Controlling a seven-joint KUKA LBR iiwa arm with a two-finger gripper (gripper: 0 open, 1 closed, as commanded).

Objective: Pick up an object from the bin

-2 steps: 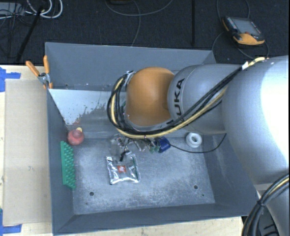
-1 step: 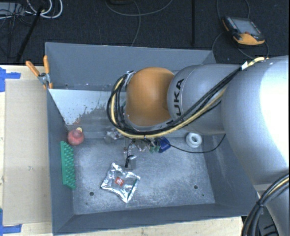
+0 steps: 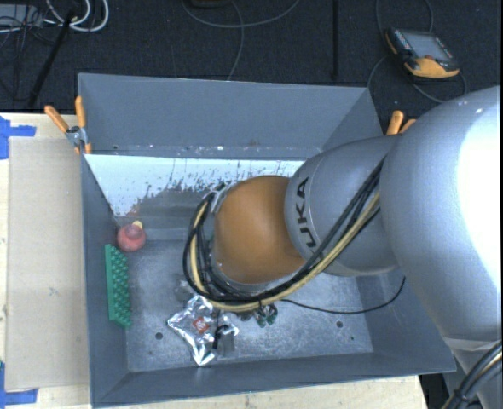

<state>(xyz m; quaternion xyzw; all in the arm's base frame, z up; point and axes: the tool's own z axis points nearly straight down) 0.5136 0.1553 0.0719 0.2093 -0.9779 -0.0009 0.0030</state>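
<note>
The arm's broad silver body (image 3: 439, 220) sits closest to the lens and reaches in from the right over the grey bin (image 3: 234, 113). Its wrist ends in a rounded orange cover (image 3: 251, 228), with black and yellow cables (image 3: 193, 254) looped round the cover's left and lower edge.

Below that cover, low over the bin's floor near the front wall, dark parts of the gripper (image 3: 225, 332) stick out. The cover hides most of it, so I cannot tell whether it is apart or together, or whether it is clamped on anything.

Right at those dark parts lies a crumpled silvery wrapper (image 3: 192, 326) with a small red patch in its middle. It sits in the front middle of the bin and is the thing nearest the gripper, touching or just beside it.

Well apart, towards the left wall, are two more things — a small pink-red fruit-shaped toy (image 3: 131, 236), and just in front of it a long green ridged block (image 3: 118, 285) lying along the wall.
</note>
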